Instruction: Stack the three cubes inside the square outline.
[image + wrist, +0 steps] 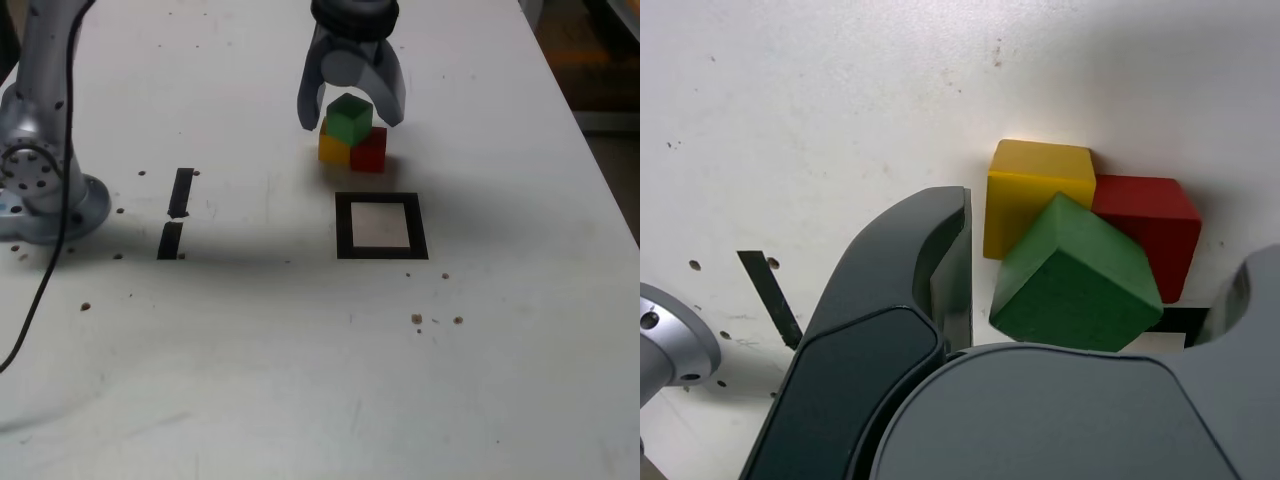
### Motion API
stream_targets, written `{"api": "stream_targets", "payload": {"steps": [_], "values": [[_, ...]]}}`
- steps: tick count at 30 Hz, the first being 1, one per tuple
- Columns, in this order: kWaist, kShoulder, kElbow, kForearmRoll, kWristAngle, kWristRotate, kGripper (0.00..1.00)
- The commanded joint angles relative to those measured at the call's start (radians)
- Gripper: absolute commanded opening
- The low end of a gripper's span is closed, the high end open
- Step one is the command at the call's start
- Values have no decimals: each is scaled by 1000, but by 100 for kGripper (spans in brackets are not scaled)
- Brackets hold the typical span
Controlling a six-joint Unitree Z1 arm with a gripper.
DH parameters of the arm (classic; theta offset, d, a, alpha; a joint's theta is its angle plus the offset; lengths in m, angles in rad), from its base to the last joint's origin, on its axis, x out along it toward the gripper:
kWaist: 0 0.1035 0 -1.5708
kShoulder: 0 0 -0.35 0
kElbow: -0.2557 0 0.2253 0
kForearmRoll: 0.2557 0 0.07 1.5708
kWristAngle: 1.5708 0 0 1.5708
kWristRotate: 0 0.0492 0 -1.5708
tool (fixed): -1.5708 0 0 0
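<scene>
The green cube (pixel 349 122) (pixel 1076 278) rests on top of the yellow cube (pixel 331 149) (pixel 1030 190) and the red cube (pixel 369 151) (pixel 1150 220), turned at an angle to them. The two lower cubes sit side by side, touching, on the white table just behind the square outline (pixel 343 226); all three are outside it. My gripper (pixel 351 116) (pixel 1095 285) straddles the green cube with its jaws open, one finger (pixel 940 260) on each side. In the wrist view a narrow gap shows between that finger and the cube. The outline's white inside holds nothing.
Two short black tape strips (pixel 182 192) (pixel 170 240) lie on the exterior view's left. The arm's base (pixel 40 185) and a black cable (pixel 45 270) stand at the far left. Small dark specks (pixel 416 319) dot the table in front of the square. The table edge (pixel 600 170) runs along the right.
</scene>
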Motion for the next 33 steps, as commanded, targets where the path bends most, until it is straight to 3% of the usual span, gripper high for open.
{"api": "stream_targets", "payload": {"steps": [1,8,20,27,33], "values": [[-2,6,-7,6,4,1,77],[-2,12,-12,-6,16,2,52],[-2,-4,-6,-25,10,3,29],[4,-124,20,12,56,-32,24],[101,-248,126,26,78,-32,24]]}}
